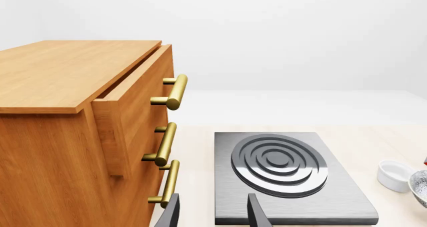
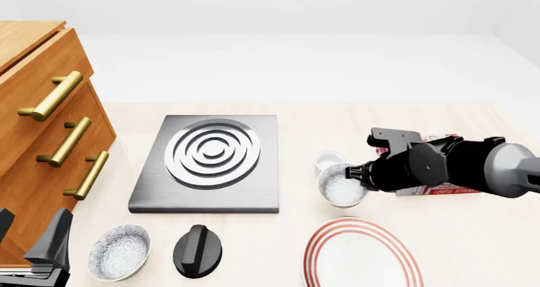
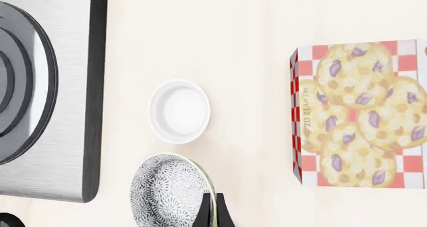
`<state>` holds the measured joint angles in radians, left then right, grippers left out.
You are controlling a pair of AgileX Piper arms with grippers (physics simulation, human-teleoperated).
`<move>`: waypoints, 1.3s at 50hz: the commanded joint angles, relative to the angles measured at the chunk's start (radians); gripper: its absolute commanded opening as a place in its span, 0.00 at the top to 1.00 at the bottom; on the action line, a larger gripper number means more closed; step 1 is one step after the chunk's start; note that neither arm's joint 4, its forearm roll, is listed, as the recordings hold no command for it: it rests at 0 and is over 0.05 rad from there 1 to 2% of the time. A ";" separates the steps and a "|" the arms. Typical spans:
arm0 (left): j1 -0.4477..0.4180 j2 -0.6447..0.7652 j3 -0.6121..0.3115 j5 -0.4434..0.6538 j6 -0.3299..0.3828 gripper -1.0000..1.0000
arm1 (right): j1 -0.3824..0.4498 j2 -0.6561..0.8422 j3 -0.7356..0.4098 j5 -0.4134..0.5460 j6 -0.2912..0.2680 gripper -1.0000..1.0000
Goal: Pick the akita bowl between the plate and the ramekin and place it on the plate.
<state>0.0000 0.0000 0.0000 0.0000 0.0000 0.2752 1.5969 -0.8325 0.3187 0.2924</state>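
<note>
Fingers of the right gripper (image 2: 361,176) pinch the right rim of the akita bowl (image 2: 341,187), right of frame centre, between ramekin (image 2: 328,160) above and plate (image 2: 361,254) below. Left gripper (image 2: 32,239), lower left, stands parted and empty.

Warm wooden drawers (image 2: 38,135), brass handles (image 2: 52,96), brushed metal hob (image 2: 211,164), glossy ramekin (image 3: 179,111)
</note>
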 commanded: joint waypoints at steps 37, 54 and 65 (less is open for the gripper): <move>0.000 0.000 0.000 0.000 0.000 0.00 | 0.022 -0.472 0.175 0.210 -0.130 1.00; 0.000 0.000 0.000 0.000 0.000 0.00 | 0.017 -0.460 0.311 0.119 -0.171 1.00; 0.000 0.000 0.000 0.000 0.000 0.00 | 0.079 -0.376 0.405 -0.008 -0.134 1.00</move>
<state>0.0000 0.0000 0.0000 0.0000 0.0000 0.3182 1.1672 -0.5003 0.4033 0.1424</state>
